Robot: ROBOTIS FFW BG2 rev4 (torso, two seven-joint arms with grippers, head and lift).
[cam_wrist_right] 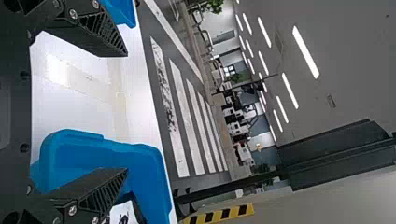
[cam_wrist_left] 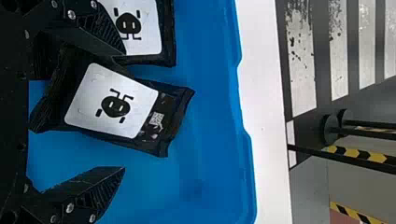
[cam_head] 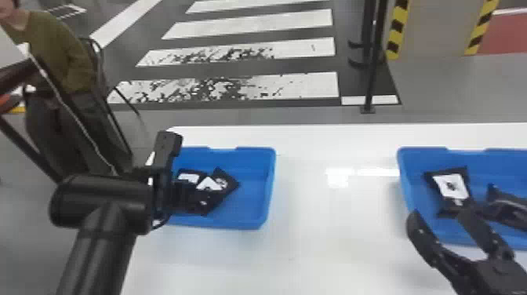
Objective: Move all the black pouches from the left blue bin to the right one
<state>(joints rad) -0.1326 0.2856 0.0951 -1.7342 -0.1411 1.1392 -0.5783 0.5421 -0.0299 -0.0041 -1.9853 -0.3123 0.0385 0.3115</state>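
Observation:
My left gripper (cam_head: 182,196) is low over the left blue bin (cam_head: 251,213), its arm hiding the bin's left part. Black pouches with white labels (cam_head: 221,182) lie overlapping there. In the left wrist view, my left gripper (cam_wrist_left: 123,112) stands open, with one black pouch (cam_wrist_left: 112,105) between its fingers and another (cam_wrist_left: 140,32) partly behind one finger. My right gripper (cam_head: 439,215) is open at the near side of the right blue bin (cam_head: 407,188), which holds a labelled pouch (cam_head: 451,186) and a dark pouch (cam_head: 507,204). The right wrist view shows my right gripper (cam_wrist_right: 126,112) with nothing between its fingers.
Both bins stand on a white table (cam_head: 337,235), with a wide gap between them. Beyond the table's far edge, a black pole (cam_head: 372,78) rises from the floor.

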